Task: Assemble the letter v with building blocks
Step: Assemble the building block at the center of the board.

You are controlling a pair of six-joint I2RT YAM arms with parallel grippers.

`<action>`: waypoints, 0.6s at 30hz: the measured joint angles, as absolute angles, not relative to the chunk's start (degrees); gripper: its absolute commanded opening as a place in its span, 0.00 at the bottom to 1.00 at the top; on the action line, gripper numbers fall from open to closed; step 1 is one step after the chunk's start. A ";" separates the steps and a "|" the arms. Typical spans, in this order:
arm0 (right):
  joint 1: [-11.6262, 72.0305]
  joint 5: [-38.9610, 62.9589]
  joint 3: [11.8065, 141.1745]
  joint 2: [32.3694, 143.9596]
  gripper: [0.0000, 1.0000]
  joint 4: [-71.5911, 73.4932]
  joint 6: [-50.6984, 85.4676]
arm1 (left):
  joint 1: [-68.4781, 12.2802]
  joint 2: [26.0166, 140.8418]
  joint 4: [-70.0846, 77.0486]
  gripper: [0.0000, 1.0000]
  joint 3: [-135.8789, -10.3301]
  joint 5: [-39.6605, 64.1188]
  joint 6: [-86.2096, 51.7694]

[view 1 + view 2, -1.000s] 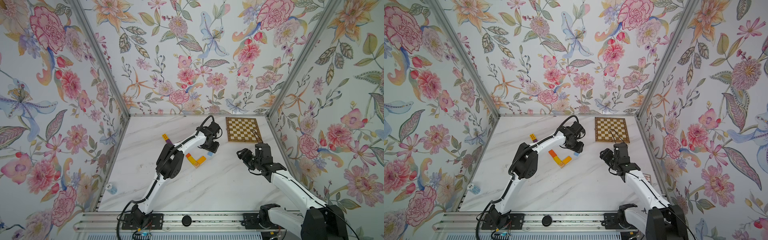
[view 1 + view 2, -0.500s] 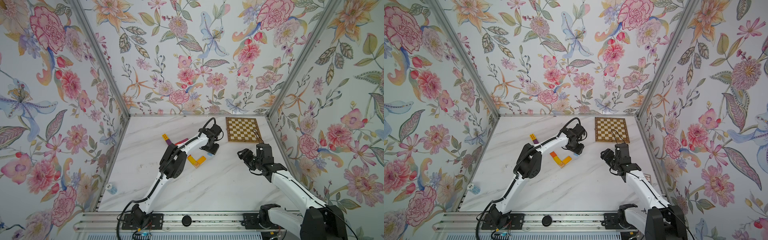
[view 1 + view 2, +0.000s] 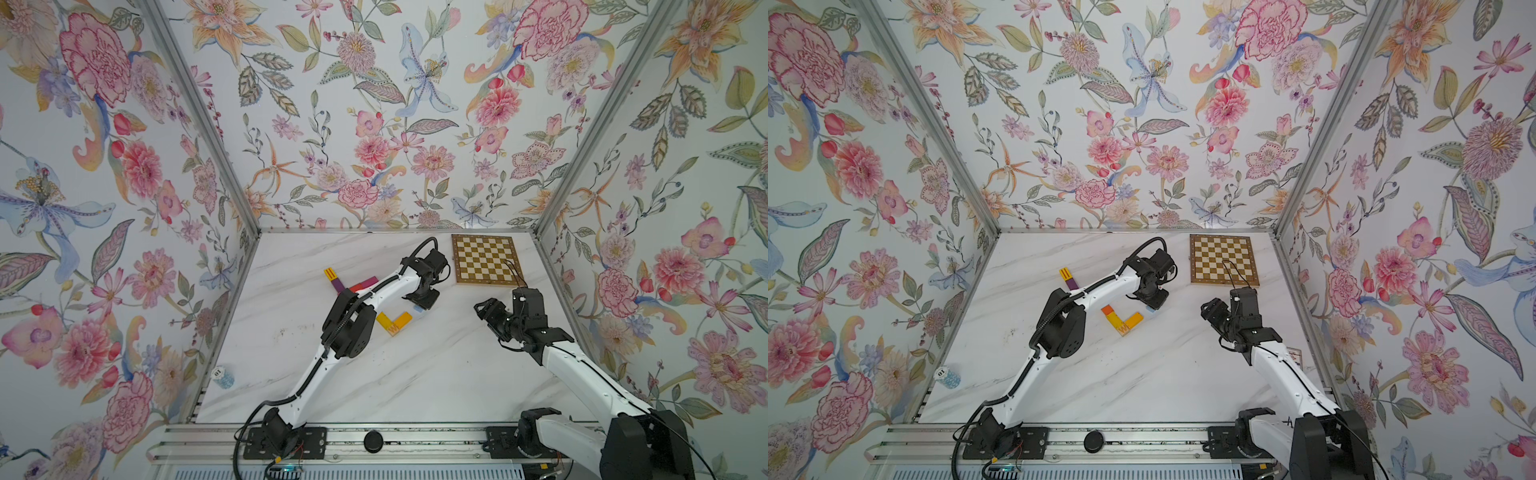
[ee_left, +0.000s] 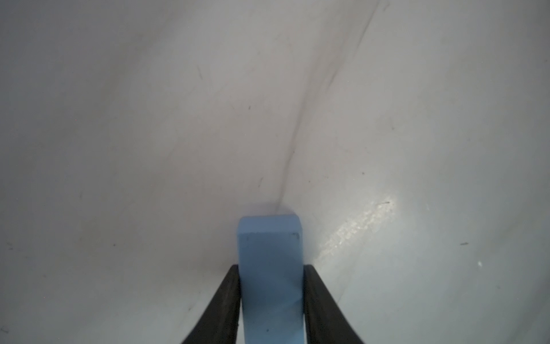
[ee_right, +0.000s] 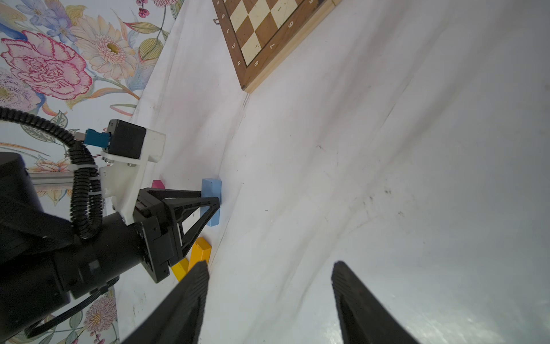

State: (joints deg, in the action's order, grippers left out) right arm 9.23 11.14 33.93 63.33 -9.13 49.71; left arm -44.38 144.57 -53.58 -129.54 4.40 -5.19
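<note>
A light blue block, smooth matt paint, between matt black plastic fingers of the left gripper. Under the tool, marble-look tabletop, faintly glossy, scuffed. Beyond it, a wooden chessboard.

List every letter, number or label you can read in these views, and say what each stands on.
"a", "b", "c": border of the chessboard, right wrist view.
"8", "7", "6": the adjoining side of that border.
"10": top of the blue chip by the left wall, seen turned, in a top view.
"W": the corner cube, faint.
Print on the card box: too small to read.
</note>
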 measured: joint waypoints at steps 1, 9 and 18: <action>9.23 11.16 33.93 63.33 0.68 -9.10 49.71 | -44.38 144.57 -53.63 0.29 -129.54 4.36 -4.95; 9.23 11.44 33.58 63.37 0.68 -8.64 49.74 | -44.38 144.53 -53.63 0.19 -129.27 4.49 -2.00; 9.23 12.53 33.26 64.36 0.68 -7.57 49.78 | -44.38 143.74 -53.43 0.18 -127.96 5.39 1.93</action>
